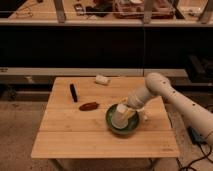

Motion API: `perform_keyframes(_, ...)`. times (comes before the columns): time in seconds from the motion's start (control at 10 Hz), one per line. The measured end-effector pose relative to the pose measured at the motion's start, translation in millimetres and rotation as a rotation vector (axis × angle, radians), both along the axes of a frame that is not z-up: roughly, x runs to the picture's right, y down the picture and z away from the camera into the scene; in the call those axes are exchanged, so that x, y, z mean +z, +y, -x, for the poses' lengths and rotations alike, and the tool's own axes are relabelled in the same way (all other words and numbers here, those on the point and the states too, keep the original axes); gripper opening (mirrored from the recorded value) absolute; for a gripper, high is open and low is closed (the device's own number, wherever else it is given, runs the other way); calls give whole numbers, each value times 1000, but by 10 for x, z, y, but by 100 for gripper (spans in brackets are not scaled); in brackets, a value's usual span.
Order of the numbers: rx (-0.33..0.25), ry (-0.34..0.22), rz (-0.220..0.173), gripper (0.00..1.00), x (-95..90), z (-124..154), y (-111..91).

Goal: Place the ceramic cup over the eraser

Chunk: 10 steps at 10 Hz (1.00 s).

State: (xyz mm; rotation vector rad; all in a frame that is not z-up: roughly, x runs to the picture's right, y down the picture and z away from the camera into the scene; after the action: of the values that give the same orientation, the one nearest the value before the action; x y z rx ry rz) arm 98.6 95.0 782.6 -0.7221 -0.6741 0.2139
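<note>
The off-white ceramic cup (120,114) sits tilted inside the round green bowl (114,125) at the right middle of the wooden table. My gripper (131,108) is at the cup's upper right side, right against it, with the white arm (165,92) reaching in from the right. The black eraser (74,92) lies flat on the left part of the table, well apart from the cup and the gripper.
A reddish-brown oval object (88,106) lies between the eraser and the bowl. A whitish block (102,79) lies near the table's far edge. Dark shelving stands behind the table (100,142). A cable lies on the floor at the right.
</note>
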Motion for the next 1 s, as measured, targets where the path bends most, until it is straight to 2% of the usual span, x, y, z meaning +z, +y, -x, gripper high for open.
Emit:
perform_keyframes(0.2, 5, -6, -79, 0, -234, -71, -565)
perform_keyframes(0.4, -45, -10, -185, 0, -514, 60, -1242)
perform_keyframes(0.5, -59, -17, -207, 0, -574, 177, -1432)
perform_keyframes(0.7, -68, -58, -239, 0, -659, 616, -1810)
perform_keyframes(1.0, -67, -103, -255, 0, -689, 1207, -2092)
